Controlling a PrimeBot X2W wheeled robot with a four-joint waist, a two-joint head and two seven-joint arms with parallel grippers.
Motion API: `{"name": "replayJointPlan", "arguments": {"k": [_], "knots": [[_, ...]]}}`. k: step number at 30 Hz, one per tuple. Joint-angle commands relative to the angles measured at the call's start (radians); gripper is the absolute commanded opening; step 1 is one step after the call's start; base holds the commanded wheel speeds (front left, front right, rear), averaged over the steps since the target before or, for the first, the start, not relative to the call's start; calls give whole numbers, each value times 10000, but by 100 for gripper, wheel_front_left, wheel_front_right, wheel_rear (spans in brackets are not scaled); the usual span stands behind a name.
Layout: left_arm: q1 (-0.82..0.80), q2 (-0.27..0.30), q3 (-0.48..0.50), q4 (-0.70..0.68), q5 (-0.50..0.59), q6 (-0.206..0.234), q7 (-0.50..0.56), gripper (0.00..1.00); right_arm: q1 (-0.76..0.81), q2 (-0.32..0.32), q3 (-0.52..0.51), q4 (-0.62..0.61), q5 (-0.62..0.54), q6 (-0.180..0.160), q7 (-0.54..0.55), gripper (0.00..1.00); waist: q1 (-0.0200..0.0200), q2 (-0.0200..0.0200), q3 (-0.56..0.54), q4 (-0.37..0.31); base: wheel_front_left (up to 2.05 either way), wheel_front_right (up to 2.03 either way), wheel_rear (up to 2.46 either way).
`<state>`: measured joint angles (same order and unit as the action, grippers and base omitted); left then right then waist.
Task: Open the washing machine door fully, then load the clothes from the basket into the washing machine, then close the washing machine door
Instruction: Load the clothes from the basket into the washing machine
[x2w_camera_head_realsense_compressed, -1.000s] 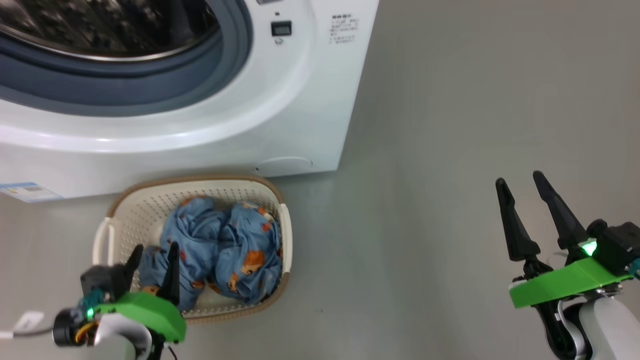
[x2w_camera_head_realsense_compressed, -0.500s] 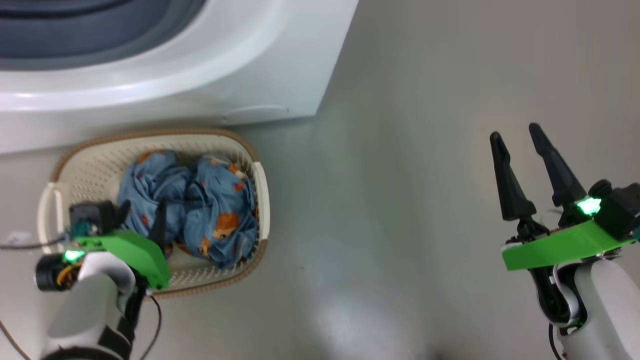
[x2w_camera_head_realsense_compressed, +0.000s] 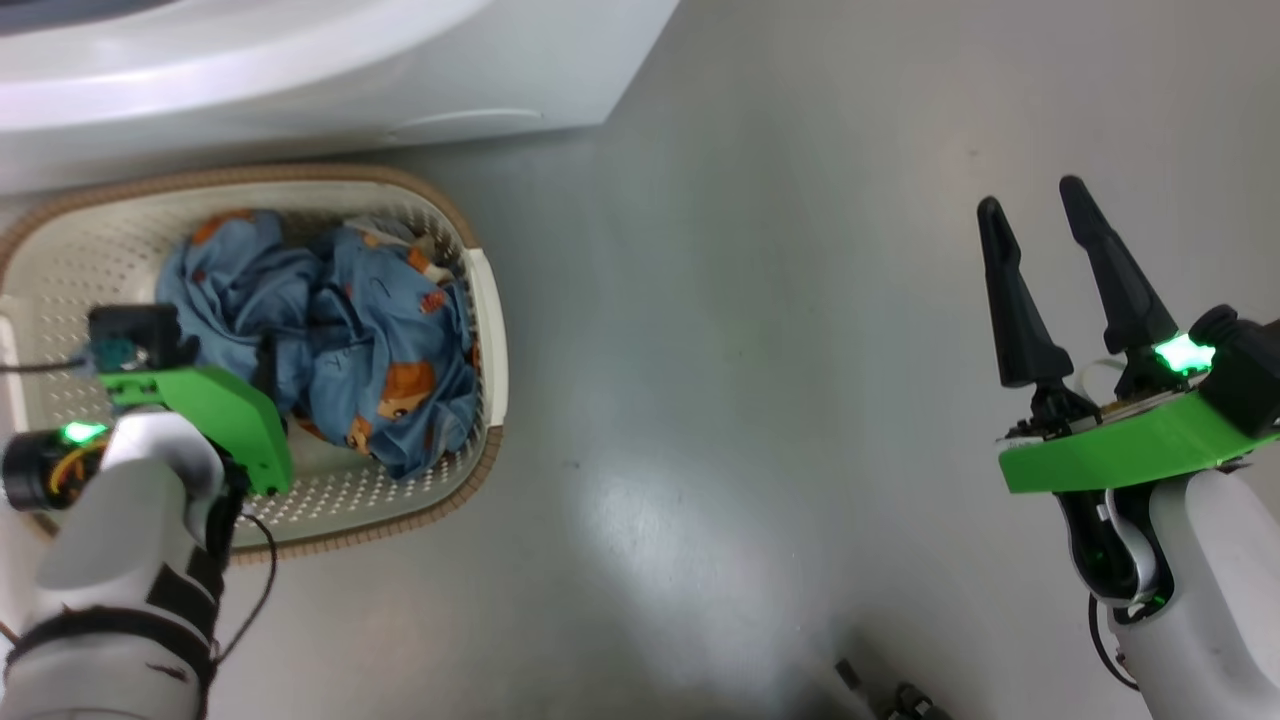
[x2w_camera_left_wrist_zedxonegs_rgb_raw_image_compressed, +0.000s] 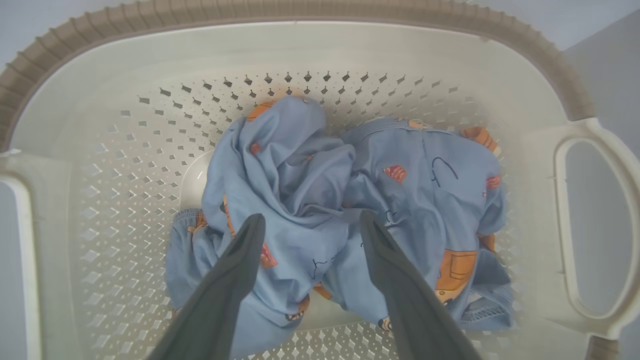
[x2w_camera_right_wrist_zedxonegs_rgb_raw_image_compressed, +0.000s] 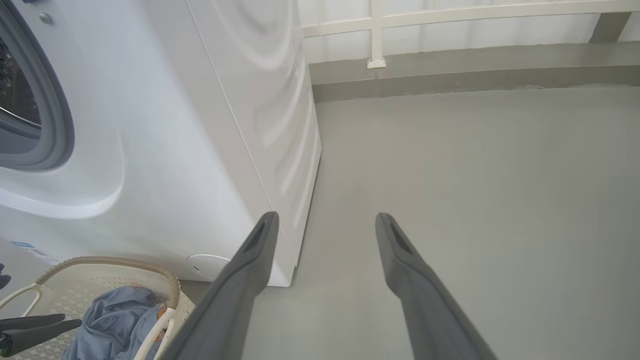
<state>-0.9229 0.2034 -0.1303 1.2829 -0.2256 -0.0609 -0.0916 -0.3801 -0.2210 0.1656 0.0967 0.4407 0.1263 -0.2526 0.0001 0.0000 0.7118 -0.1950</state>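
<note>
Left gripper (x2w_camera_left_wrist_zedxonegs_rgb_raw_image_compressed: 311, 218), jaws spread, has been lowered into the cream perforated plastic basket (x2w_camera_left_wrist_zedxonegs_rgb_raw_image_compressed: 300, 45) over the light blue cartoon-printed clothes (x2w_camera_left_wrist_zedxonegs_rgb_raw_image_compressed: 295, 165), apparently not yet touching; right gripper (x2w_camera_head_realsense_compressed: 1031, 195) held open, empty; first grasp judged imminent.

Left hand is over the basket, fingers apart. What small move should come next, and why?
Probably lower the left hand a little so its fingers straddle the raised fold of the clothes, ready to close. Its fingers stand apart over the blue pile in the basket, gripping nothing yet, and the right hand hangs open over the floor.
</note>
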Motion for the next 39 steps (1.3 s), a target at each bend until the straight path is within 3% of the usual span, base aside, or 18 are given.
{"name": "replayJointPlan", "arguments": {"k": [1,16,23,24,25,26,27,28,39], "knots": [[-57,492,126,-28,107,144,124,100,37,-72,207,-283,121,44,-92,100,-1,0,411,-113,0,0,0],[-1042,919,45,61,-9,895,1069,100,-404,-122,422,-776,110,44,-92,100,-1,0,1635,-274,0,0,0],[-1223,964,-45,71,-61,1012,1277,100,-421,-117,551,-892,91,44,-92,100,-1,0,1864,-297,0,0,0],[-1234,978,-43,72,-87,999,1310,85,-429,-119,579,-901,87,44,-92,100,-1,0,1874,-313,0,0,0],[-1244,1019,-46,73,-102,991,1323,48,-442,-118,608,-908,85,44,-92,100,-1,0,1880,-333,0,0,0],[-1244,1019,-46,73,-102,991,1323,48,-442,-118,608,-908,85,44,-92,100,-1,0,1880,-333,0,0,0],[-1250,1044,-55,73,-112,995,1316,36,-455,-119,626,-914,83,44,-92,100,-1,0,1875,-345,0,0,0],[-1247,1030,-55,74,-142,965,1343,0,-461,-120,632,-914,81,44,-92,100,-1,0,1854,-348,0,0,0],[-700,732,302,77,-803,609,299,0,-346,-167,587,-697,52,44,-92,100,-1,0,825,-133,0,0,0]]}}
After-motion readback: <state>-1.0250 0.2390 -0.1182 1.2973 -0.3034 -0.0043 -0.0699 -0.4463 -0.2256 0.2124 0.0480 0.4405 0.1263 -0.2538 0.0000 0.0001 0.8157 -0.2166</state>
